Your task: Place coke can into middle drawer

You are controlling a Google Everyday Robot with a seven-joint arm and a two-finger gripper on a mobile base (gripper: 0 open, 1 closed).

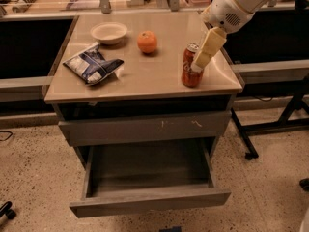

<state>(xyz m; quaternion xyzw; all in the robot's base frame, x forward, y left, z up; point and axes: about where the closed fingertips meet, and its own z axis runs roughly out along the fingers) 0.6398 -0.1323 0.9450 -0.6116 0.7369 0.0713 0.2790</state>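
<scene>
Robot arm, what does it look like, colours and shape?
The arm is a smooth white rounded shell with a small dark dotted grille near its wrist. The gripper, pale cream and tapering, is at the coke can on the cabinet top. No cables show.

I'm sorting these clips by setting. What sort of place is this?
Probably a lab or office workroom: speckled hard floor, metal-legged desks flanking a grey drawer cabinet. The gripper is at the coke can on the cabinet top.

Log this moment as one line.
tool: at top of coke can | can: upright on cabinet top | middle drawer: open
</scene>
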